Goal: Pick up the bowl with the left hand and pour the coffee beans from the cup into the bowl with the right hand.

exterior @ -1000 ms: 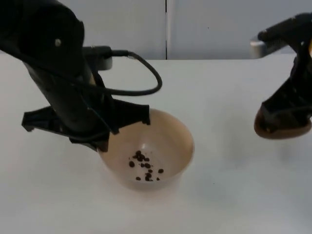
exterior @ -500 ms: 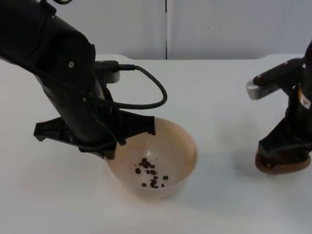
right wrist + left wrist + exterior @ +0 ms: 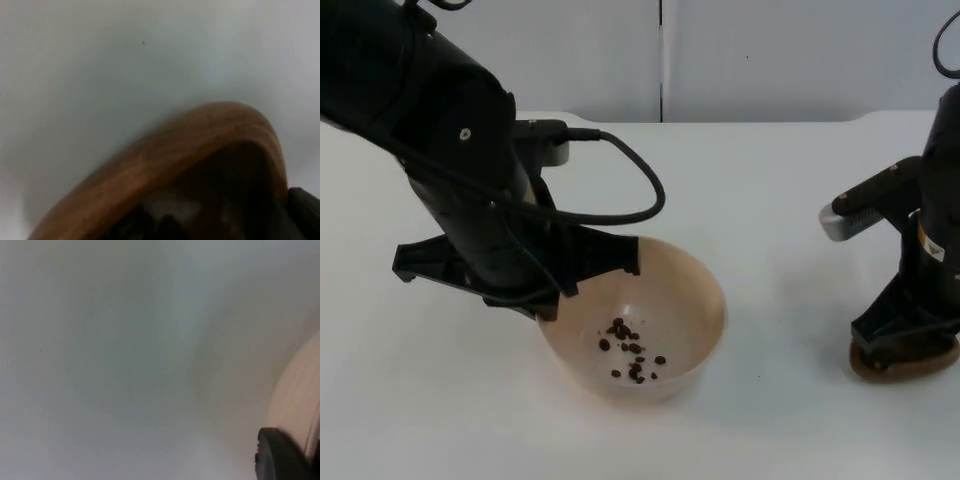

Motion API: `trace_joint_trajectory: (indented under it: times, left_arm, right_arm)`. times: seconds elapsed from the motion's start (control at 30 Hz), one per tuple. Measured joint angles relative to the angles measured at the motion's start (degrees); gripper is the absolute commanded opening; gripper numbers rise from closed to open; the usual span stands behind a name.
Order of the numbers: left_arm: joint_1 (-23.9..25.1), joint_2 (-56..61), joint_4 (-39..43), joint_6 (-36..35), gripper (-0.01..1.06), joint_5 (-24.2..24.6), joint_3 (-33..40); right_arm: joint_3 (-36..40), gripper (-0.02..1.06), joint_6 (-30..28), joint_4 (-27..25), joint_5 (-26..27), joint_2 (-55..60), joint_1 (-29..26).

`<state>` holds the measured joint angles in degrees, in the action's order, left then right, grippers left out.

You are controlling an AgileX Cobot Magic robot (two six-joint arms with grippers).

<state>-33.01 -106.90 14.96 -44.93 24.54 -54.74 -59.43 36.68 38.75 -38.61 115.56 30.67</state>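
Note:
A beige bowl (image 3: 670,300) with several dark coffee beans (image 3: 632,354) in its bottom sits at the table's middle front. My left gripper (image 3: 548,296) is shut on the bowl's left rim, and the rim's pale wall (image 3: 300,390) runs beside a black fingertip (image 3: 280,455) in the left wrist view. At the right, my right gripper (image 3: 905,335) is shut on a brown wooden cup (image 3: 904,363), whose base rests on or just above the table. The cup's rim (image 3: 190,135) and dark inside loom close in the right wrist view.
The white table top (image 3: 770,200) stretches between the bowl and the cup. A grey partition wall (image 3: 770,50) closes off the far edge.
The right gripper has carried the cup down and slightly right toward the table. The left arm and bowl shifted a little right and down, then settled.

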Motion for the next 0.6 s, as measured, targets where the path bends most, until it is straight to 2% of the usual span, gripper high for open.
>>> trace_joint_trajectory:
  times: [0.23,0.33,0.43,0.47,0.5,0.6]
  left_arm:
    - [0.0,0.0,0.2,0.6,0.0,-0.1,0.0]
    - [0.0,0.0,0.2,1.0,0.03,-0.1,0.0]
    - [0.0,0.0,0.2,1.2,0.23,-0.1,0.0]
    - [0.0,0.0,0.2,1.2,0.34,-0.1,0.0]
    - [0.0,0.0,0.1,1.3,0.34,-0.2,0.0]
    - [0.0,0.0,0.1,1.4,0.57,-0.3,0.0]
  right_arm:
    - [0.0,0.0,0.9,0.3,0.0,0.0,0.0]
    - [0.0,0.01,0.9,0.3,0.0,0.0,0.0]
    - [0.0,0.13,0.9,0.4,0.0,0.0,0.0]
    - [0.0,0.19,0.9,0.4,0.0,0.0,0.0]
    - [0.0,0.19,1.0,0.4,0.0,0.1,0.0]
    - [0.0,0.44,1.1,0.4,0.0,0.4,0.0]
